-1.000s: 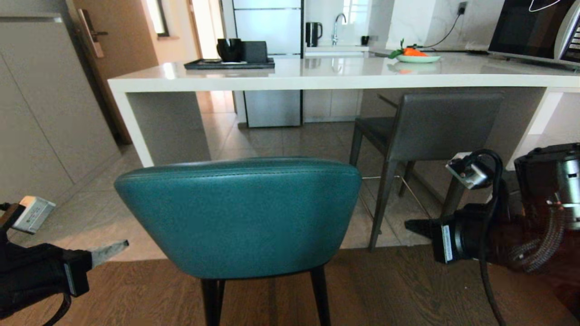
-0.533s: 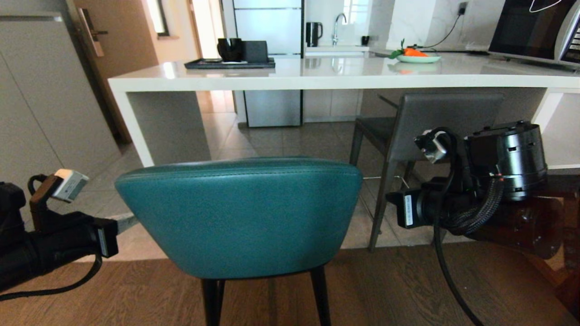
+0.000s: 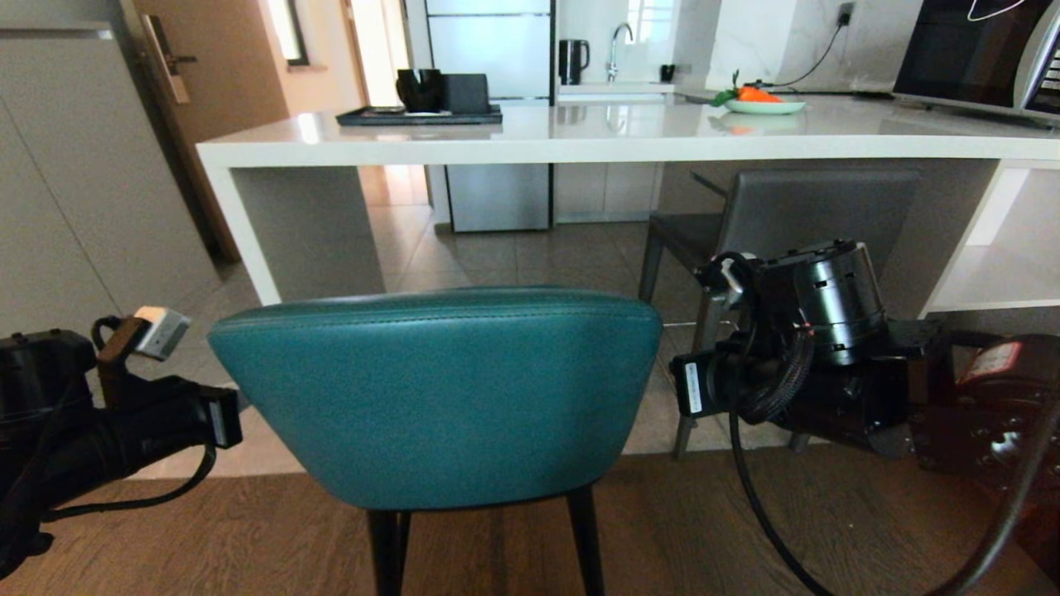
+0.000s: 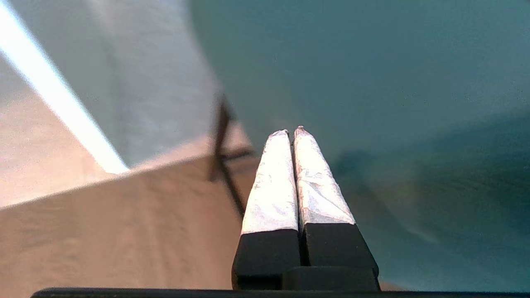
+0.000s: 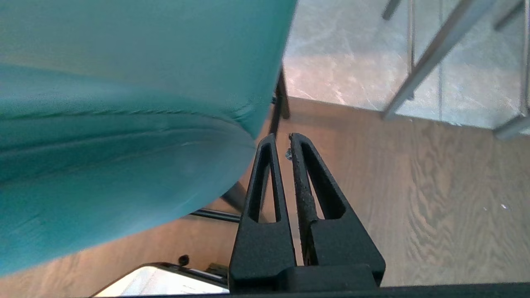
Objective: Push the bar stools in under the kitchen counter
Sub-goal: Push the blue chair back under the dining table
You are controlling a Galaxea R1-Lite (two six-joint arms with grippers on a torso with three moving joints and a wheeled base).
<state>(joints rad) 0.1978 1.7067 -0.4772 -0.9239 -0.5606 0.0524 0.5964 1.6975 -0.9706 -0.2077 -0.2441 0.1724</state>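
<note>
Head view: unreadable white label on right pincer.

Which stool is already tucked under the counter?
The dark grey stool: its seat sits beneath the kitchen counter. The teal stool stands out on the wood floor, well short of the counter.

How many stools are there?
2. The teal stool stands in front, out from the counter; the grey stool sits tucked under it on the right.
</note>
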